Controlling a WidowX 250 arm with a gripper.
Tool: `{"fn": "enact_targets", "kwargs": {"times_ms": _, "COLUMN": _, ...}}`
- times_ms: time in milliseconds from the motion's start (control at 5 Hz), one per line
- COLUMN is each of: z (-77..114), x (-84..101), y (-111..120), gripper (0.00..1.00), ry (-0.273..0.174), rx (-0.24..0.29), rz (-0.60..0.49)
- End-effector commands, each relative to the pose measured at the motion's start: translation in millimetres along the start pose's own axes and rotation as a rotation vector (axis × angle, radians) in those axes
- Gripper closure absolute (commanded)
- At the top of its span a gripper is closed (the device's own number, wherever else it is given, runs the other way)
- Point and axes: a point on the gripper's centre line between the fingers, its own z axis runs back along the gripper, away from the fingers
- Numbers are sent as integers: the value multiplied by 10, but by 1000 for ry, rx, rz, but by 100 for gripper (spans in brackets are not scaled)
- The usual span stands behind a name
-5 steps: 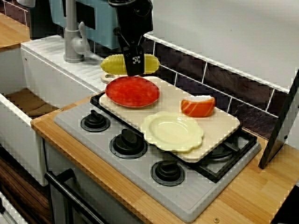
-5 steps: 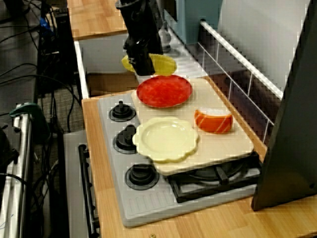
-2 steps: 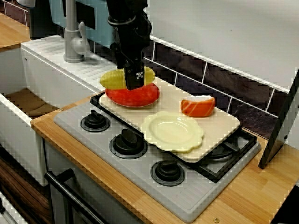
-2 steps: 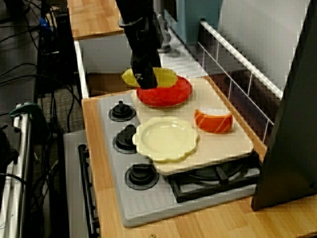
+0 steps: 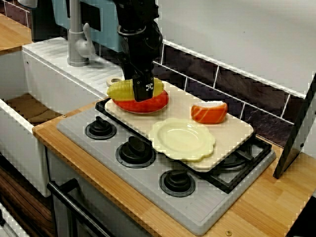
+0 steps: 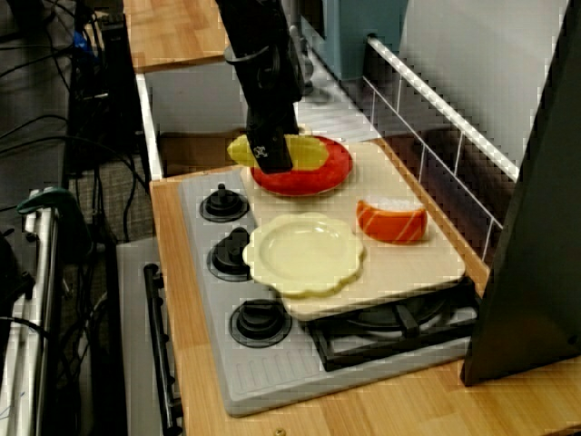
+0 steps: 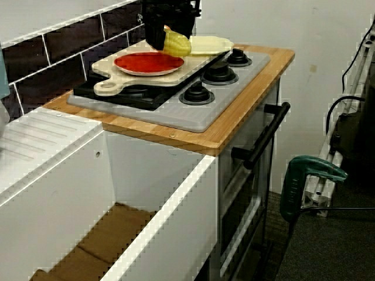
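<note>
Corn cob [image 5: 120,90]: pinched at mid-length between the jaws of the gripper [image 5: 143,93], level, probably so it balances. Red plate [image 5: 157,102]: directly beneath the jaws, close under the cob. Cream plate [image 5: 182,138], salmon piece [image 5: 209,112]: right of the jaws, apart, on the cutting board [image 5: 232,129].

A pale yellow plate [image 5: 182,139] and an orange piece of fish [image 5: 209,112] sit near each other on a big board [image 5: 232,132]. The board rests on a grey stove [image 5: 197,210] with three black knobs [image 5: 136,149]. A grey tap [image 5: 75,34] stands nearby.
</note>
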Motion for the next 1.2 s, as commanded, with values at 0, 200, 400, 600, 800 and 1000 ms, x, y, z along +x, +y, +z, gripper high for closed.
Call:
{"fn": "enact_targets", "kwargs": {"times_ms": 0, "z": -4, "x": 39, "y": 86, "gripper": 100, "ry": -18, "rx": 11, "rz": 34}}
{"fn": "enact_targets", "kwargs": {"times_ms": 200, "z": 3, "x": 76, "y": 120, "gripper": 100, "ry": -17, "rx": 7, "rz": 40}}
{"fn": "enact_targets", "kwargs": {"times_ms": 400, "z": -1, "x": 109, "y": 154, "gripper": 0, "ry": -5, "rx": 3, "rz": 30}}
{"fn": "enact_targets", "kwargs": {"times_ms": 600, "z": 0, "x": 117, "y": 158, "gripper": 0, "ry": 0, "rx": -3, "rz": 28}}
{"fn": "enact_targets", "kwargs": {"times_ms": 800, "z": 41, "x": 120, "y": 147, "gripper": 0, "ry": -9, "rx": -19, "rz": 21}}
{"fn": "enact_targets", "kwargs": {"times_ms": 1000, "z": 96, "x": 157, "y": 117, "gripper": 0, "ry": -17, "rx": -43, "rz": 3}}
